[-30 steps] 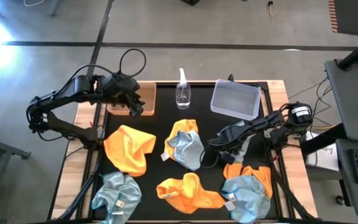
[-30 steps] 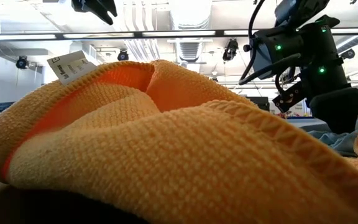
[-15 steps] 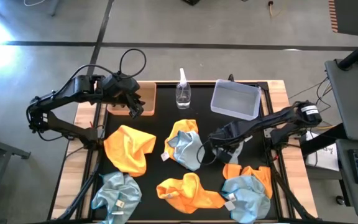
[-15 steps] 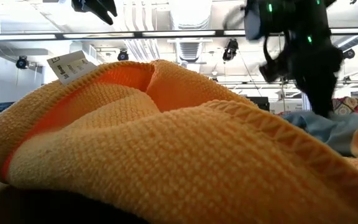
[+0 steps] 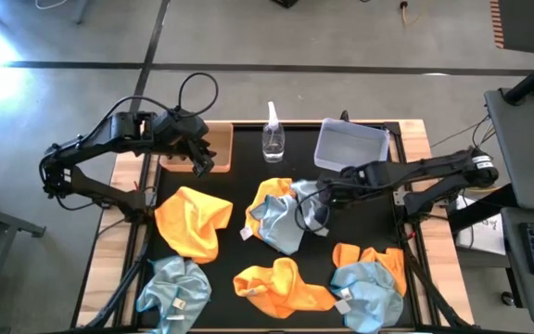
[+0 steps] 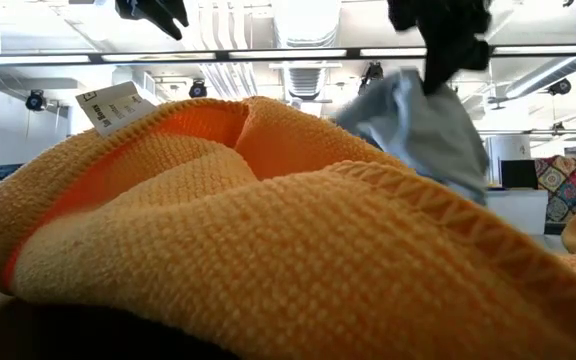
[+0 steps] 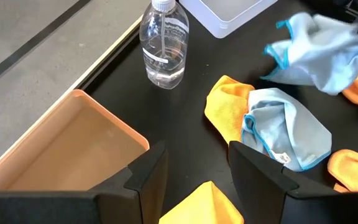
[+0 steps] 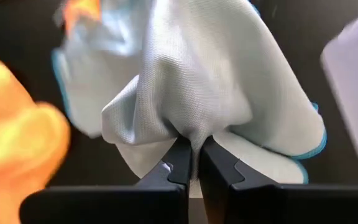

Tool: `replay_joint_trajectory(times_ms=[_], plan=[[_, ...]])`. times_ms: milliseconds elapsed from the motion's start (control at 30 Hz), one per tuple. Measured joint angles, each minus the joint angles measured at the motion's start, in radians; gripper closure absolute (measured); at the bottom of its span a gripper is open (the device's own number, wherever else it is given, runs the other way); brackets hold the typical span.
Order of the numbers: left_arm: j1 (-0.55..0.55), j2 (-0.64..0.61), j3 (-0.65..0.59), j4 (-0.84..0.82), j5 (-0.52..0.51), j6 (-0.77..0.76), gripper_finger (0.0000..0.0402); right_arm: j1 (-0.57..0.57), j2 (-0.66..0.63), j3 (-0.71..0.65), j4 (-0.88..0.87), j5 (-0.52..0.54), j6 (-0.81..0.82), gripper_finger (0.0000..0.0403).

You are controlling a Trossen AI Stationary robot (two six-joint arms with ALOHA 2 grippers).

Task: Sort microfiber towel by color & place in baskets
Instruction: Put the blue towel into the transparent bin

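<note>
My right gripper point(image 5: 326, 193) is shut on a pale blue towel point(image 5: 308, 200) and holds it in the air near the middle of the table, short of the grey-blue basket point(image 5: 351, 148). In the low view the towel point(image 6: 420, 125) hangs under the gripper. My left gripper point(image 7: 194, 155) waits open over the near right corner of the tan basket point(image 7: 55, 155). Other orange and blue towels lie on the black mat: an orange one point(image 5: 193, 221), an orange and blue pile point(image 5: 274, 215), and more along the near edge. My right gripper pinches a bunched fold of the pale blue towel point(image 8: 190, 132) between its two fingers point(image 8: 180, 163). The towel is lifted clear of the table and hangs slack below the gripper, with a teal-hemmed edge point(image 8: 316, 140) loose at one side.
A clear spray bottle point(image 5: 273, 139) stands between the two baskets at the far edge. An orange towel point(image 6: 268, 250) fills the foreground of the low view. A blue towel point(image 5: 174, 288), an orange one point(image 5: 281, 286) and a blue and orange heap point(image 5: 369, 278) lie near the front.
My right gripper has risen from the mat and moved toward the far edge. The pale blue towel that lay right of the middle pile has come up with it and now hangs clear of the table.
</note>
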Motion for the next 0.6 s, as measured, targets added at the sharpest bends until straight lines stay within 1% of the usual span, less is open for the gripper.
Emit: replay_joint_trajectory(times_ms=[167, 300, 600], plan=[[0.0, 0.0, 0.0, 0.0, 0.0, 0.0, 0.0246, 0.0, -0.018, 0.061, -0.005, 0.122, -0.089, 0.039], [0.0, 0.0, 0.0, 0.0, 0.0, 0.0, 0.0246, -0.001, -0.017, 0.089, 0.002, 0.177, -0.164, 0.039], [0.0, 0.0, 0.0, -0.001, 0.0, 0.001, 0.0246, -0.001, -0.016, 0.171, 0.046, 0.207, -0.313, 0.039]])
